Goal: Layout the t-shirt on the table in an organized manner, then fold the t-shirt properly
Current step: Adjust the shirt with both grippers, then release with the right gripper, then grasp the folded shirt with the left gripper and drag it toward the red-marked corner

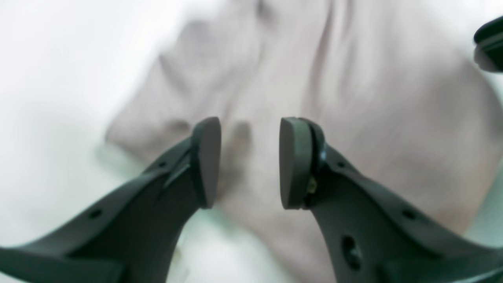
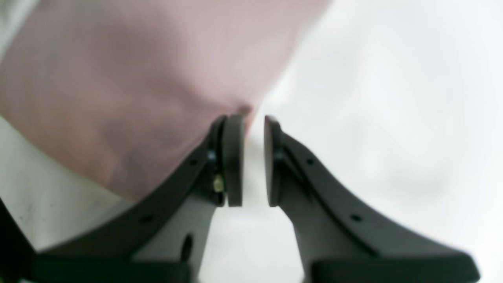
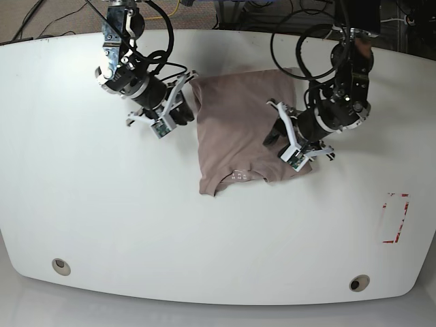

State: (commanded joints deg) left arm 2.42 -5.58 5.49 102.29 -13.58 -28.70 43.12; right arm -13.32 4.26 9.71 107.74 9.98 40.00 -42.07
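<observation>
Fig. Both-arm approach to partly folded garment. Left gripper: jaws spread, nothing between the pads; l. wrist view shows cloth lying past the tips, blurred, with soft ridges running away from the camera. Right gripper: jaws parted by a narrow gap, white tabletop visible through it, so no cloth is pinched; the near pad sits just beside a corner or edge of the fabric.

Base view: the t-shirt lies approx. mid-table, toward the far edge, as a roughly rectangular panel w/ neckline and label at the near end. Long axis runs far-to-near. Sleeves not seen spread out; appear tucked or folded under, though this cannot be confirmed. Left gripper hovers over the panel's side edge on the view's right, close to the near corner. Right gripper stands just beside the opposite side edge, at the far corner on the view's left.

Key relation: the shirt lies between the two grippers, each facing inward across the short axis. Left arm is over cloth, right arm beside it, so both are about equally near. Judged stage: layout mostly done, fold in progress. Next move likely needs each jaw to close on an edge; risk is catching one layer only.

Red tape outline and grommets lie well apart from the work.
</observation>
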